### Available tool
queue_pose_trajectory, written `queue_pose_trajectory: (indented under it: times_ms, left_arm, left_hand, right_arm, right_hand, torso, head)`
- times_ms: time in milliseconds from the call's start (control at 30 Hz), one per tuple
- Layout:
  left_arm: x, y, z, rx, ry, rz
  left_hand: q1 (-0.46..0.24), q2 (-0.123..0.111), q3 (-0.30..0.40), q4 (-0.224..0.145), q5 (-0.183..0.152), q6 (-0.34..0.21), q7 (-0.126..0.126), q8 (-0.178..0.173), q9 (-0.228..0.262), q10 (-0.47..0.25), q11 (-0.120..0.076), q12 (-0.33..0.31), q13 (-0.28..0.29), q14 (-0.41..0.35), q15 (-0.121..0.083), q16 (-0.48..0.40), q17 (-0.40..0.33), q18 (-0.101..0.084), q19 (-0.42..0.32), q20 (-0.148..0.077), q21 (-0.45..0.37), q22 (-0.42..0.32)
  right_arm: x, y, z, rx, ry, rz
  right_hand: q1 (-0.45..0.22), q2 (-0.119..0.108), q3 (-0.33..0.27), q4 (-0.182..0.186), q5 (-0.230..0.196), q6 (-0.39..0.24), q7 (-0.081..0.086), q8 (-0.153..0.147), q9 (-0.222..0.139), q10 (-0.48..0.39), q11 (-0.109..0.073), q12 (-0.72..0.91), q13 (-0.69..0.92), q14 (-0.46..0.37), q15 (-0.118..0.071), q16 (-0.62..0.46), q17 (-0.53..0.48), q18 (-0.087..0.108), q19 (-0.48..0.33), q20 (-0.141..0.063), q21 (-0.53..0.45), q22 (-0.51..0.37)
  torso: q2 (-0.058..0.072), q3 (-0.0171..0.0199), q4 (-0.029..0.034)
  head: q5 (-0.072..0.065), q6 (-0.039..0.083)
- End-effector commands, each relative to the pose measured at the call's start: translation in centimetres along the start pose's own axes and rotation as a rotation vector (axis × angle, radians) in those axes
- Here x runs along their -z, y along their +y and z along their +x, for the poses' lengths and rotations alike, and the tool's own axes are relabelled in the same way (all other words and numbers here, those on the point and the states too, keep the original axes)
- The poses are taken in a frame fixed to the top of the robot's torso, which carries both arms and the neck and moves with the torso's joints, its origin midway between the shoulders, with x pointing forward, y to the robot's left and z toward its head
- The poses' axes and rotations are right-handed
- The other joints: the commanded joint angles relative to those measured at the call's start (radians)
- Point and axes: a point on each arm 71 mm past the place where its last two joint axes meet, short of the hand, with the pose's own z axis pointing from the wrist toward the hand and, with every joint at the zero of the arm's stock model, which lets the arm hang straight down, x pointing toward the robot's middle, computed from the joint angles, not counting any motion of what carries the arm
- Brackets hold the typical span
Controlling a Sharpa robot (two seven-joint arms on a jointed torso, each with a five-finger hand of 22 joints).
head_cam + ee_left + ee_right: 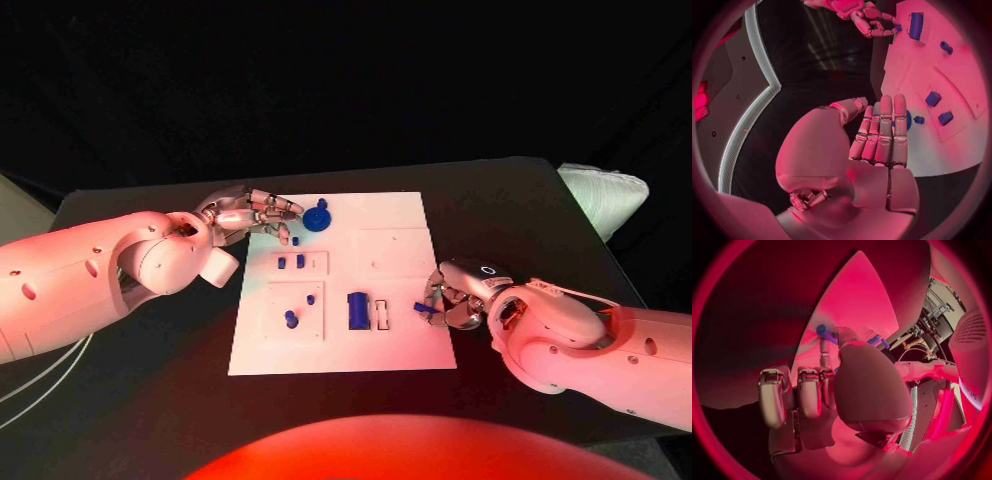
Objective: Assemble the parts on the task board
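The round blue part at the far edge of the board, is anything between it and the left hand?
Nothing visible is in the way. In the head view the left hand sits beside the round blue part at the task board edge, its fingers reaching toward it with only bare white board between.

Task board (389, 345) mid-desk (490, 195); parts (358, 310) on it, left robot hand (260, 212) at far-left corner, right robot hand (459, 296) at right edge, possibly pinching a part.

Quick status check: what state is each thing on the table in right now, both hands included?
Board: flat on the table.
Round part: on the board's far edge, at the left robot hand's fingertips.
Tall part: on the board.
Left robot hand: open, fingers straight.
Right robot hand: holds a small part.
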Motion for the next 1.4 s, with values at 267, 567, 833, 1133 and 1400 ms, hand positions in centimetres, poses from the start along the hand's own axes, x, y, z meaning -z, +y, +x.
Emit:
queue_pose_trajectory:
  times_ms: [267, 567, 833, 1133, 1400]
  left_arm:
    - [0.0, -0.1, 0.2, 0.002, 0.015, 0.007]
    - [0.0, -0.1, 0.3, 0.002, 0.016, 0.008]
    - [0.0, -0.1, 0.3, 0.002, 0.016, 0.008]
    - [-0.1, -0.1, 0.4, 0.002, 0.020, 0.008]
    - [-0.1, -0.1, 0.4, 0.003, 0.023, 0.009]
  left_hand:
    - [-0.008, 0.004, 0.006, 0.000, 0.003, -0.005, 0.000, -0.006, -0.001, -0.006, -0.002, 0.004, -0.001, -0.001, 0.005, -0.005, 0.001, 0.013, -0.004, 0.001, 0.003, 0.001]
    - [-0.008, 0.004, 0.006, 0.000, 0.003, -0.005, 0.000, -0.006, -0.001, -0.006, -0.002, 0.004, -0.001, -0.001, 0.005, -0.005, 0.001, 0.013, -0.004, 0.001, 0.003, 0.001]
    - [-0.008, 0.004, 0.006, 0.000, 0.003, -0.005, 0.000, -0.006, -0.001, -0.006, -0.002, 0.004, -0.001, -0.001, 0.005, -0.005, 0.001, 0.013, -0.004, 0.001, 0.003, 0.001]
    - [-0.009, 0.004, 0.007, 0.000, 0.004, -0.005, 0.000, -0.006, -0.001, -0.006, -0.002, 0.004, -0.001, -0.001, 0.005, -0.005, 0.001, 0.013, -0.005, 0.001, 0.003, 0.001]
    - [-0.009, 0.004, 0.007, 0.000, 0.004, -0.005, 0.000, -0.006, -0.001, -0.006, -0.002, 0.004, -0.001, -0.001, 0.005, -0.005, 0.001, 0.013, -0.005, 0.001, 0.003, 0.001]
  right_arm:
    - [0.4, -0.8, 0.0, -0.175, -0.001, 0.086]
    - [0.4, -0.2, -1.2, -0.294, -0.033, 0.108]
    - [0.1, 0.7, -0.8, -0.374, 0.022, 0.139]
    - [-0.7, 2.0, 0.4, -0.405, 0.124, 0.151]
    - [-1.1, 3.2, 1.1, -0.417, 0.161, 0.143]
  right_hand:
    - [-0.024, 0.001, 0.067, -0.025, 0.000, 0.004, -0.008, 0.010, -0.070, 0.104, -0.008, 0.007, 0.263, 0.106, -0.009, 0.004, 0.263, -0.007, 0.105, -0.011, 0.004, 0.263]
    - [-0.053, -0.007, 0.092, -0.024, -0.016, 0.005, -0.009, 0.015, -0.063, 0.104, -0.009, 0.007, 0.263, 0.106, -0.010, 0.004, 0.263, -0.007, 0.105, -0.012, 0.004, 0.263]
    - [-0.094, -0.016, 0.116, -0.024, -0.048, 0.007, -0.011, 0.021, -0.056, 0.104, -0.011, 0.007, 0.263, 0.106, -0.011, 0.004, 0.263, -0.007, 0.105, -0.013, 0.004, 0.263]
    - [-0.161, -0.013, 0.132, -0.023, -0.116, 0.008, -0.012, 0.023, -0.052, 0.104, -0.012, 0.007, 0.263, 0.106, -0.012, 0.004, 0.263, -0.007, 0.105, -0.014, 0.004, 0.263]
    - [-0.204, -0.015, 0.137, -0.024, -0.168, 0.010, -0.012, 0.026, -0.049, 0.104, -0.012, 0.007, 0.263, 0.106, -0.012, 0.004, 0.263, -0.007, 0.105, -0.014, 0.004, 0.263]
  torso:
    - [0.000, -0.0003, 0.0002]
    - [0.000, -0.0004, 0.0003]
    - [0.000, -0.0015, -0.0011]
    - [0.000, -0.0003, 0.0018]
    - [0.000, -0.0002, 0.0012]
  head:
    - [0.002, 0.004]
    - [0.005, 0.005]
    - [0.004, 0.004]
    - [0.001, 0.001]
    - [-0.001, -0.001]
